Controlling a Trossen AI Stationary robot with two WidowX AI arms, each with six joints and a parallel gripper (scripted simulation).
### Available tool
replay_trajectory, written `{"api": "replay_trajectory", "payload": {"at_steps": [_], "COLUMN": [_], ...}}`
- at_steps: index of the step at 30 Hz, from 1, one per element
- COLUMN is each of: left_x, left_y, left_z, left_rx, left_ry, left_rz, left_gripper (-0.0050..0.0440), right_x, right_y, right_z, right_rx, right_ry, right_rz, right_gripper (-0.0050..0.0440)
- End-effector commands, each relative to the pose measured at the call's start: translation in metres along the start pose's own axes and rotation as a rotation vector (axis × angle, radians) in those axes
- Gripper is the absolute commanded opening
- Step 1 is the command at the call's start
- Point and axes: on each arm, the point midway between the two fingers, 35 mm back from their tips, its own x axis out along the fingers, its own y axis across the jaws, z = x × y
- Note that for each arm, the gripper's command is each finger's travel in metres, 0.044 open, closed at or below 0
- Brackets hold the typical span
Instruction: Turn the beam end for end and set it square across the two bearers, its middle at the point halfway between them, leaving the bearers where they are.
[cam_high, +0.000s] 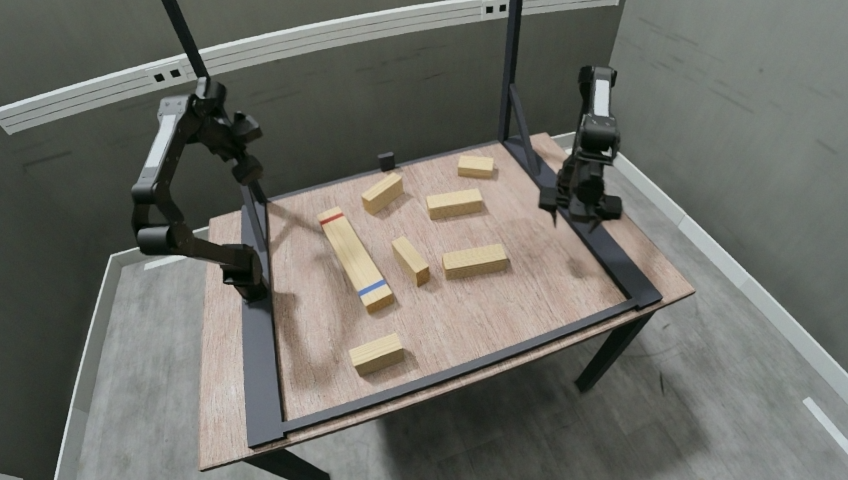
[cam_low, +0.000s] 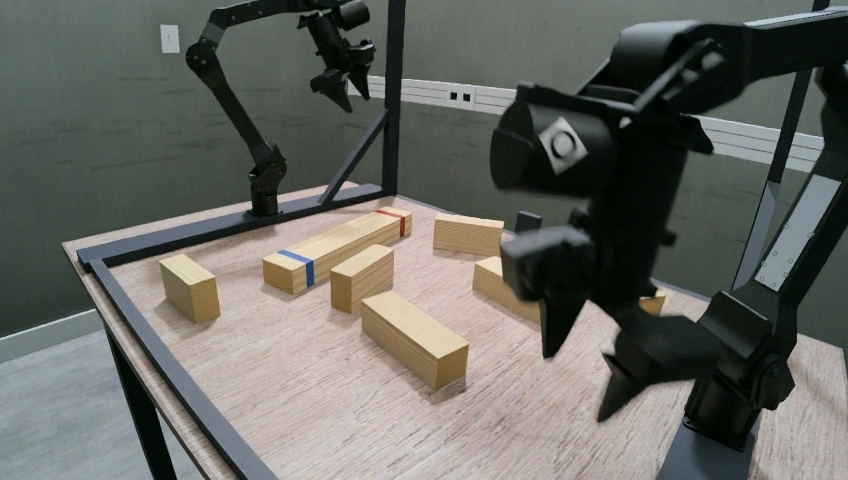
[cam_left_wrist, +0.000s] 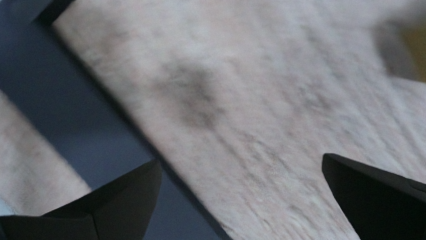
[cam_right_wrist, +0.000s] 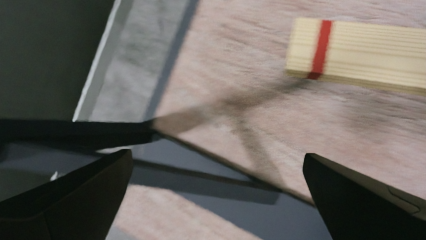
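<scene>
The beam (cam_high: 355, 255) (cam_low: 339, 240) (cam_right_wrist: 375, 52) lies flat on the table, its red stripe toward the back wall and its blue stripe toward the front. Two similar, roughly parallel blocks, seemingly the bearers, are the rear block (cam_high: 454, 204) (cam_low: 498, 284) and the front block (cam_high: 474, 262) (cam_low: 413, 339). The beam touches neither. My left gripper (cam_high: 574, 226) (cam_low: 574, 387) (cam_left_wrist: 240, 164) is open and empty, above the table beside the rail, away from both. My right gripper (cam_high: 252, 153) (cam_low: 358, 104) (cam_right_wrist: 219, 159) is open and empty, high beyond the beam's red end.
A short block (cam_high: 410, 261) (cam_low: 361, 278) stands between beam and front bearer. Other blocks stand behind (cam_high: 382, 193) (cam_low: 468, 234), at the back (cam_high: 475, 167) and near the front edge (cam_high: 376, 354) (cam_low: 190, 289). Dark rails and uprights edge the table. A small black box (cam_high: 386, 160) is at the back.
</scene>
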Motion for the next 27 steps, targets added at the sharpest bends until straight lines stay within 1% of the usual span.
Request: {"api": "replay_trajectory", "payload": {"at_steps": [1,10,12,21,25,27], "left_x": [-0.028,-0.053,-0.053,-0.085,-0.098,-0.102], "left_y": [-0.046,-0.122,-0.122,-0.203,-0.236,-0.247], "left_z": [0.001,-0.006,-0.006,-0.014,-0.019,-0.021], "left_rx": [0.149,0.429,0.429,0.731,0.851,0.892], "left_ry": [-0.085,-0.142,-0.142,-0.224,-0.257,-0.268], "left_rz": [-0.043,-0.115,-0.115,-0.201,-0.236,-0.248], "left_gripper": [0.04,0.04,0.04,0.04,0.04,0.04], "right_x": [0.005,0.02,0.02,0.04,0.049,0.054], "right_y": [-0.033,-0.085,-0.085,-0.156,-0.196,-0.218], "right_z": [0.011,0.027,0.027,0.048,0.058,0.062], "right_rx": [0.018,0.056,0.056,0.107,0.135,0.149], "right_ry": [-0.007,-0.012,-0.012,-0.01,-0.013,-0.012], "right_rz": [-0.029,-0.125,-0.125,-0.242,-0.309,-0.341], "right_gripper": [0.04,0.04,0.04,0.04,0.04,0.04]}}
